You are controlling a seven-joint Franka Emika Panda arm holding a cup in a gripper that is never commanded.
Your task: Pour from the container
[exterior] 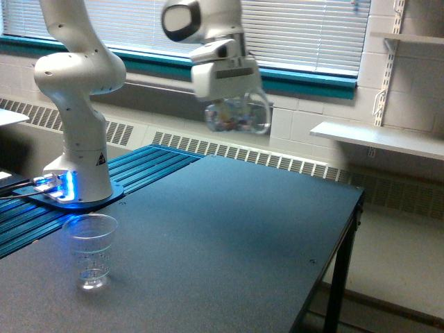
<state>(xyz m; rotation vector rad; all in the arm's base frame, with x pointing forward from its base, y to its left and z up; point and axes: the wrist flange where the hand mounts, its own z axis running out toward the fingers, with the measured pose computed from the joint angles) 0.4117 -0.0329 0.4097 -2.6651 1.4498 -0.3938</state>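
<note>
Ridged cup [91, 250]: stands upright and alone on the dark table [229, 243], near its front edge at the exterior view's left, just in front of the arm's base [75, 187]. It looks empty, or close to it; I cannot make out any contents.

Key relation: the ridged cup lies below and well to the exterior view's left of the carried cup, with open tabletop between them. By my judgement the pour depends on closing that sideways gap and then coming down over the rim.

Container [238, 116]: a small clear smooth cup held high above the table's far half, in front of the wall below the window. It lies roughly on its side, long axis near horizontal. Small reddish and pale pieces show through the wall. Motion blur hides which end is the mouth.

Gripper [232, 104]: directly above the container, fingers closed around it. The blur hides the fingertips, so the exact contact cannot be told. It touches nothing else.
</note>
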